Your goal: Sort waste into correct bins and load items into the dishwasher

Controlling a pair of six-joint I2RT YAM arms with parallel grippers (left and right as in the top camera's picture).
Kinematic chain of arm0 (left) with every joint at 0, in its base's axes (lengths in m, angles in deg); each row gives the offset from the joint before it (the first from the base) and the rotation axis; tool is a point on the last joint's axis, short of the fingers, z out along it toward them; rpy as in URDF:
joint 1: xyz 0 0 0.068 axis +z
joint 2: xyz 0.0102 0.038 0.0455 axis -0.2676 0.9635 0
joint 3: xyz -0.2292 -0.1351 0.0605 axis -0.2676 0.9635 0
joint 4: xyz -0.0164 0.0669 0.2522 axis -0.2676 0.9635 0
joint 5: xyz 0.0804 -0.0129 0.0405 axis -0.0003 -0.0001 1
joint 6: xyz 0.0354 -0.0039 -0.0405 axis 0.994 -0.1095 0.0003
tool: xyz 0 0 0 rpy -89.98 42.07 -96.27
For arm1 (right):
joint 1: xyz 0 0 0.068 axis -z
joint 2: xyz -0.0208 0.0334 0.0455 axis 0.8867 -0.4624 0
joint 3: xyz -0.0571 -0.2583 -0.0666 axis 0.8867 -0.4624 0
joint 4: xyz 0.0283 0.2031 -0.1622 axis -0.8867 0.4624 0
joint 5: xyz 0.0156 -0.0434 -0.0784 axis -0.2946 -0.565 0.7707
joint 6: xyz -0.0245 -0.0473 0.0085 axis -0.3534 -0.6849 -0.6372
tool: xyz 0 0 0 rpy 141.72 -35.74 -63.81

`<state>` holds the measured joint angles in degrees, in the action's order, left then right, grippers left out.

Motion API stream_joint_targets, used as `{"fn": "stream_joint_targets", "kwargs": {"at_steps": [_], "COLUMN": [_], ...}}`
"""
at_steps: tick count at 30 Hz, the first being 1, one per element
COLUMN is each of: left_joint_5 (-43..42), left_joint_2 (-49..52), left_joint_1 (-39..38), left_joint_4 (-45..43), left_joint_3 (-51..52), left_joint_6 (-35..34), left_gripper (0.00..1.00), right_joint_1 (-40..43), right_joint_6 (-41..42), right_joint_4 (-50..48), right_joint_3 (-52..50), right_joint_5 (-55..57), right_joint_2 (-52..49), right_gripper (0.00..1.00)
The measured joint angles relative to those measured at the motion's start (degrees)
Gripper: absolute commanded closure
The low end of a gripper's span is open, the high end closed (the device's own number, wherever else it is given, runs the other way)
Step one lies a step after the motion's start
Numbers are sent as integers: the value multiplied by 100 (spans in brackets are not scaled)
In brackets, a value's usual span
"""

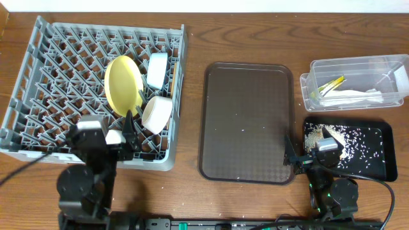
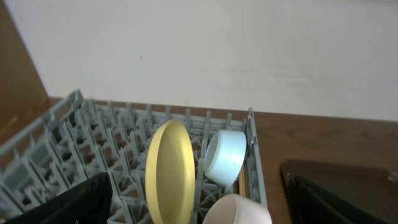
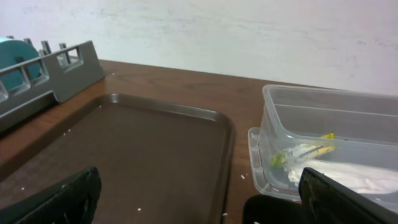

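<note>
The grey dishwasher rack point(image 1: 167, 156) fills the left of the overhead view. Standing on edge in it is the yellow plate point(image 1: 123, 85) point(image 2: 171, 171), with the light blue bowl point(image 1: 157, 69) point(image 2: 225, 155) and the white bowl point(image 1: 157, 113) point(image 2: 239, 211) beside it. A tan strip at the rack's right wall may be the chopsticks point(image 2: 242, 180). The clear tub point(image 1: 385, 67) point(image 3: 323, 106) holds the wrapper point(image 1: 332, 85) point(image 3: 305, 151) and the napkin point(image 1: 354, 97). Rice point(image 1: 351, 137) lies in the black tray point(image 1: 377, 167). My left gripper point(image 1: 121, 137) point(image 2: 199, 211) hangs open over the rack's near edge. My right gripper point(image 1: 311, 150) point(image 3: 205, 205) is open at the black tray's near left corner. Both are empty.
The dark brown serving tray point(image 1: 248, 121) point(image 3: 143, 149) lies between the rack and the bins, with a few rice grains on it. A few more grains dot the wooden table point(image 1: 192, 191) near the tray's right edge. A pale wall stands behind the table.
</note>
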<state>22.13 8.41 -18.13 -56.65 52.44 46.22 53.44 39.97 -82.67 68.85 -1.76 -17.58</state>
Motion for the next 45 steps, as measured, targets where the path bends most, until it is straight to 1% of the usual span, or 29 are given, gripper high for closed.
{"fn": "stream_joint_targets", "kwargs": {"at_steps": [5,9,13,18,23,45], "left_joint_5": [151,164,179,181,179,155], "left_joint_2": [-824,-1388,-1926,-2098,-2109,-2070], "left_joint_1": [149,225,273,328,332,332], "left_joint_4": [-485,-1027,-1335,-1781,-1902,-1788], "left_joint_3": [1071,1849,2500,3021,3523,3556], "left_joint_6": [-415,-546,-601,-605,-610,-623], "left_gripper": [9,9,9,9,9,9], "right_joint_1": [0,0,0,0,0,0], "right_joint_6": [0,0,-2,-2,-2,-2], "right_joint_4": [0,4,4,2,4,0], "right_joint_3": [0,0,0,0,0,-2], "right_joint_5": [2,2,4,4,4,7], "right_joint_2": [-2,0,-2,-2,-2,-4], "right_gripper": [1,1,1,1,1,1]}}
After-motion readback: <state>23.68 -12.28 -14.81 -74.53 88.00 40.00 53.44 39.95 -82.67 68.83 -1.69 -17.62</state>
